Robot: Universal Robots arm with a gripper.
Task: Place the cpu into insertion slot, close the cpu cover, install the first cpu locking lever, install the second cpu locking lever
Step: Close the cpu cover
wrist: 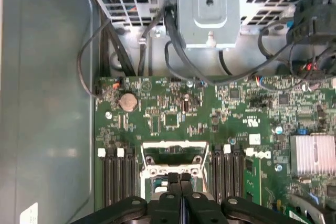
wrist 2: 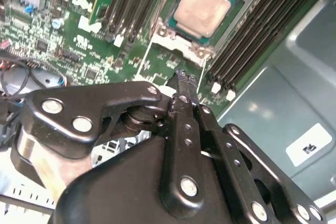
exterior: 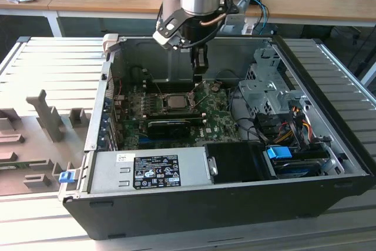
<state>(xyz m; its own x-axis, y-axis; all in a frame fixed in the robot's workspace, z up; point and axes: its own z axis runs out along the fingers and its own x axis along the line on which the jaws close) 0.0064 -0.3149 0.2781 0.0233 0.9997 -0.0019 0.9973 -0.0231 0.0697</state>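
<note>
- The cpu (wrist 2: 202, 9) sits flat in the insertion slot (wrist 2: 173, 38), pale metal top facing up, on the green board (wrist: 173, 114) inside the open computer case (exterior: 235, 204).
- A thin metal frame rims the chip. I take it for the cpu cover (wrist 2: 237, 4), but I cannot tell whether it lies fully down.
- The chip is square, so it has no long axis. Memory slots (wrist 2: 247, 40) run along both sides of the socket.
- My tool (wrist 2: 181, 74) has its fingers pressed together, with nothing visible between them.
- In the second wrist view, its tip hangs just beside the socket's edge and the chip lies straight ahead of it.
- In the exterior view, the chip lies toward that view's left of the tool tip and nearer the camera.
</note>
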